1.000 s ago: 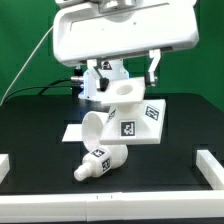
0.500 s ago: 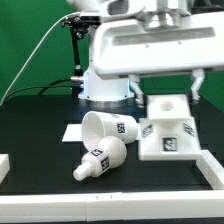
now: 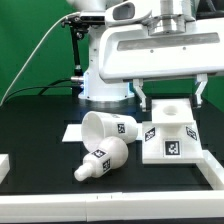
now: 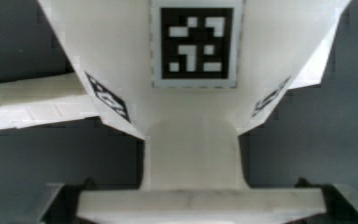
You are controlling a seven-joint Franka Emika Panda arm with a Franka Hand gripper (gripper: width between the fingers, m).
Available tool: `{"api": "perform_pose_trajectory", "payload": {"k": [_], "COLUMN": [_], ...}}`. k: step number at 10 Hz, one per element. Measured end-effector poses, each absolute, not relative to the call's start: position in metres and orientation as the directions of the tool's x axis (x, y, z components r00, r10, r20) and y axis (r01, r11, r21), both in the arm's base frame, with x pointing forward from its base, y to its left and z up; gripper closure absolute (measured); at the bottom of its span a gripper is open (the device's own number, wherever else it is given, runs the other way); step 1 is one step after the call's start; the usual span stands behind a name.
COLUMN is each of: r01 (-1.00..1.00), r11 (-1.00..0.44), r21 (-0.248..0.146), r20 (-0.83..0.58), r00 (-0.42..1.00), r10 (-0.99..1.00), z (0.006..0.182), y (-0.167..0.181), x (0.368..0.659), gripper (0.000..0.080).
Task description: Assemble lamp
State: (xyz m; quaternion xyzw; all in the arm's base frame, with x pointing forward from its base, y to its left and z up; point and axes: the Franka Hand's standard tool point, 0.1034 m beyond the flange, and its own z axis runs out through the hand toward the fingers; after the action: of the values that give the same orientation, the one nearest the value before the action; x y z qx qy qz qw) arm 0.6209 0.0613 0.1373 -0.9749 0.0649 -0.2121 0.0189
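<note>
Fingers are closed on the top of the blocky base, one on each side, near the worktop's right edge.

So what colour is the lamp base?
White, with black-and-white square tags on the lamp base; clearest in the exterior view.

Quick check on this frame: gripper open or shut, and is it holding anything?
Gripper: shut, its fingers on either side of the lamp base, holding it.
</note>
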Motion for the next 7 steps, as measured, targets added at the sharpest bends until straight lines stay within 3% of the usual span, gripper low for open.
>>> {"api": "perform_pose_trajectory", "payload": {"k": [5, 7], "r01": [-0.070, -0.056], "r11": [-0.997, -0.998], "r21": [-0.018, -0.003], "r20": [0.484, 0.484], "r00": [0.872, 0.874], "r10": [-0.070, -0.051], "z": [0.088, 0.078], "y": [0.077, 0.076], "x": [0.618, 0.616], "gripper": [0.0268, 0.0268]}}
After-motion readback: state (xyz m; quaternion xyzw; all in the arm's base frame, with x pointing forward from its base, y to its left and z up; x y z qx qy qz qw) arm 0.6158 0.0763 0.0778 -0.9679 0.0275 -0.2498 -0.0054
